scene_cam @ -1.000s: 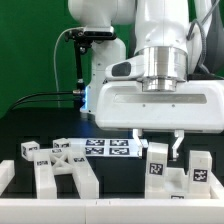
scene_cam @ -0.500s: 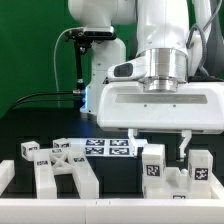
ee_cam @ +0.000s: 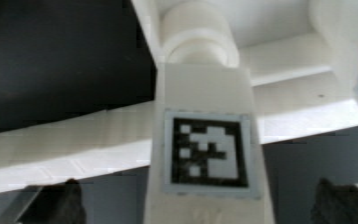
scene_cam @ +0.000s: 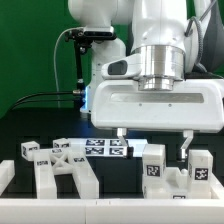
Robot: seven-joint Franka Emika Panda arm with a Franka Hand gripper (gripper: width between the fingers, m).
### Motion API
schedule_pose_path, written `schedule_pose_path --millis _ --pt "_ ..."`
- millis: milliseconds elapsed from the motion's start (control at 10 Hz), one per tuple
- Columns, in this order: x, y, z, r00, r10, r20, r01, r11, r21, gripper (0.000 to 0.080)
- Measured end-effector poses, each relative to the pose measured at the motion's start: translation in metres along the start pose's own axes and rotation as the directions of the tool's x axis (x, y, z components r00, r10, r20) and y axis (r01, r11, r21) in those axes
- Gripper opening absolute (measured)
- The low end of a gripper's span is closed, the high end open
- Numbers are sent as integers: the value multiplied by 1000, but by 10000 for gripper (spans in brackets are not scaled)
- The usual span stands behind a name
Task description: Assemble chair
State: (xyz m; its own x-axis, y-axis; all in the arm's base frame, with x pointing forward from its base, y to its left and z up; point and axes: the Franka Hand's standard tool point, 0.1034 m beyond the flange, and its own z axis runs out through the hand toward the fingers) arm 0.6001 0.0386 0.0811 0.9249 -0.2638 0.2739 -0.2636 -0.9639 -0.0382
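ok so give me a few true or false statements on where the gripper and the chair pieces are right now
1. The gripper has its jaws spread wide. True.
2. The gripper holds a chair piece lifted in the air. False: it holds nothing. The upright tagged piece stands below it, between the fingers, and in the wrist view neither finger touches it.
3. The marker board lies flat behind the chair pieces. True.
4. The cross-braced frame sits on the exterior view's right. False: it lies on the exterior view's left, away from the gripper.
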Motion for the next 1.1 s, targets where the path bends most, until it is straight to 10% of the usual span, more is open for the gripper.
schedule_pose_path --millis 600,800,1100 --pt "-1 -4 -1 946 143 289 -145 989 -16 649" --pt "0 -2 -1 944 163 288 -164 986 -21 396" --pt "0 -2 0 883 378 277 -369 925 -85 284"
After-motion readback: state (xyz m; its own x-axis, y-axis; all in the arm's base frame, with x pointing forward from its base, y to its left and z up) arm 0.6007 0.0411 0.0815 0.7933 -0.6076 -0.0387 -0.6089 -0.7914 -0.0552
